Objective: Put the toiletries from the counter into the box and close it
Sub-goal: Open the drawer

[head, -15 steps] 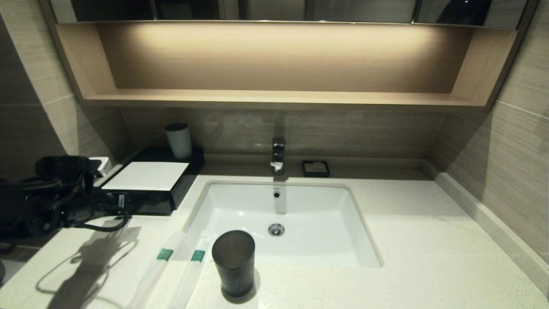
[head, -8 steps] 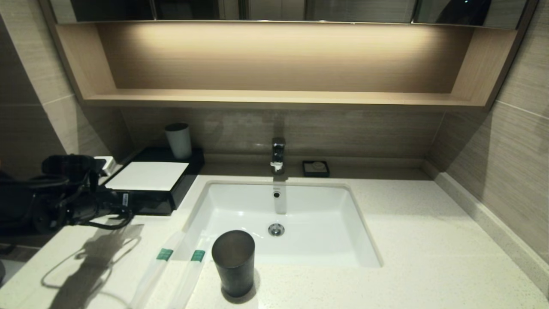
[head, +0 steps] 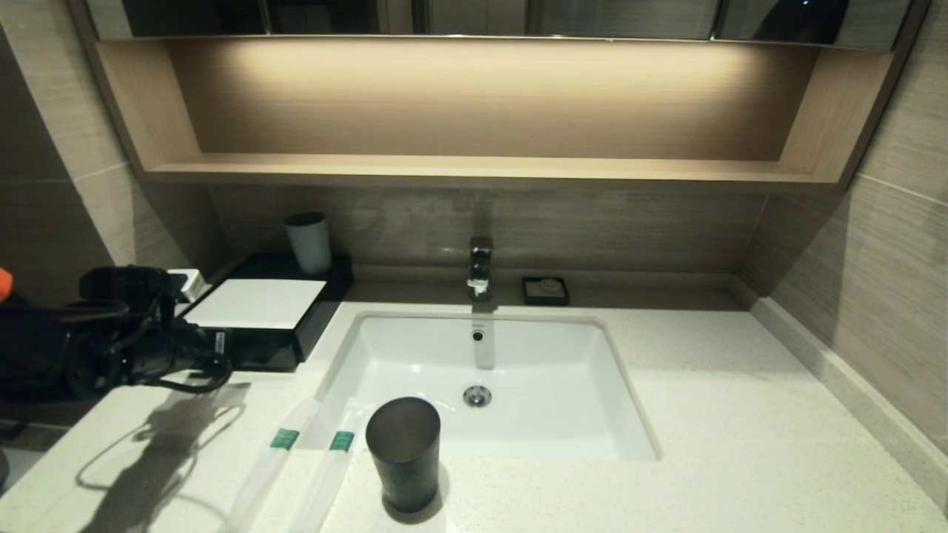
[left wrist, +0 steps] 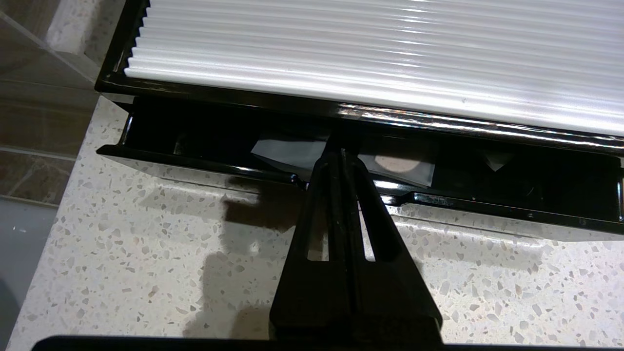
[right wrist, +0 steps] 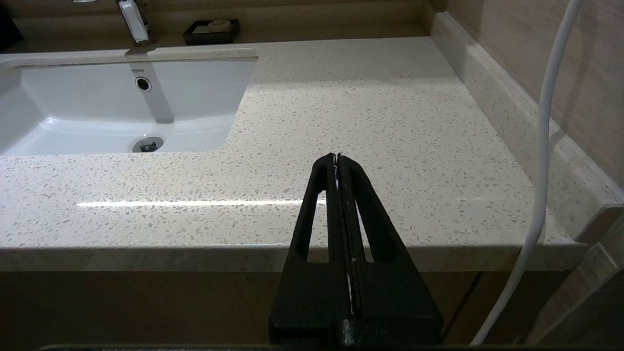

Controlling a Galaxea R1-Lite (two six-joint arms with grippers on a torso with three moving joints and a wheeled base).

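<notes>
Two long translucent packets with green bands, one (head: 266, 466) beside the other (head: 329, 474), lie on the cream speckled counter (head: 703, 414) at the front left, next to the basin. The black box (head: 326, 296) with its white top panel stands at the back left. In the left wrist view its drawer (left wrist: 195, 163) is a little way out. My left gripper (left wrist: 341, 151) is shut, with its tips at the notch in the middle of the drawer's front edge. It also shows in the head view (head: 221, 348). My right gripper (right wrist: 337, 156) is shut and empty, low before the counter's front right edge.
A dark grey cup (head: 404, 451) stands at the basin's front rim beside the packets. The white basin (head: 563, 400), the faucet (head: 481, 266), a small black soap dish (head: 545, 290) and a pale cup (head: 309, 242) on the box's back are in view. Small flat sachets (left wrist: 397, 165) lie inside the drawer.
My left arm has shifted slightly to the right at the box's front. The packets, the cup and the right arm have not moved.
</notes>
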